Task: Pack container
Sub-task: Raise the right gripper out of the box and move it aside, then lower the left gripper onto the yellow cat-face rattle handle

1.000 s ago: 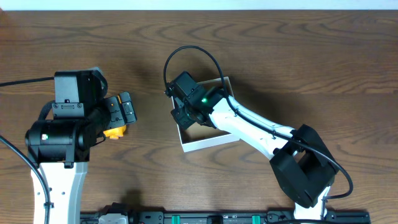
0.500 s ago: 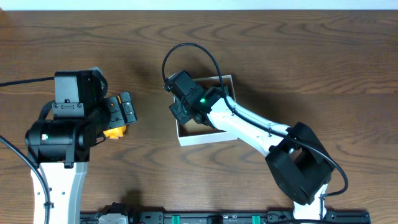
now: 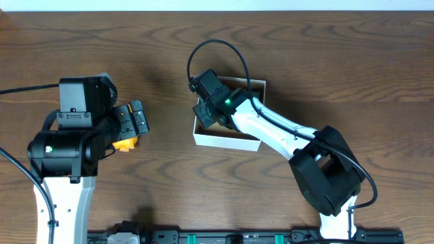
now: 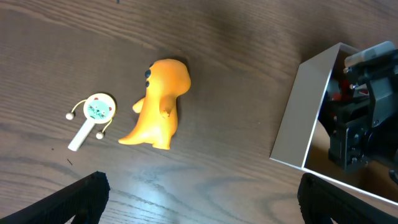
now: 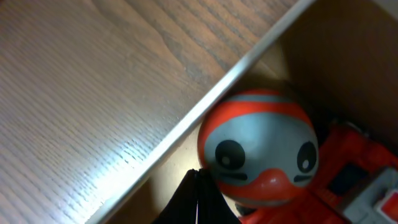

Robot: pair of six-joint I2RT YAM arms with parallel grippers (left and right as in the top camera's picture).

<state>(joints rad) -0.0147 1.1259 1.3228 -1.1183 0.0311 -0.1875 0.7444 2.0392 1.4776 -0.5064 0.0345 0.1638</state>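
The container (image 3: 228, 140) is a small white-walled cardboard box with a brown inside, standing mid-table. It also shows in the left wrist view (image 4: 303, 112) and as a white rim in the right wrist view (image 5: 211, 111). My right gripper (image 3: 210, 111) is shut and empty, with its tips (image 5: 198, 200) inside the box by the wall. Next to them sit a round red-and-grey toy with a face (image 5: 258, 146) and a red toy car (image 5: 351, 180). My left gripper (image 4: 199, 208) is open and empty above the table. An orange dinosaur toy (image 4: 158, 102) lies just beyond it and shows under the left arm (image 3: 124, 144).
A small round rattle drum with a white handle (image 4: 92, 118) lies left of the dinosaur. The right arm's cable (image 3: 217, 51) loops above the box. The left arm's body (image 3: 68, 146) covers the table's left side.
The right gripper has moved forward and slightly right. The box has slid and turned with it and now sits squarer to the table. The left arm has not moved.
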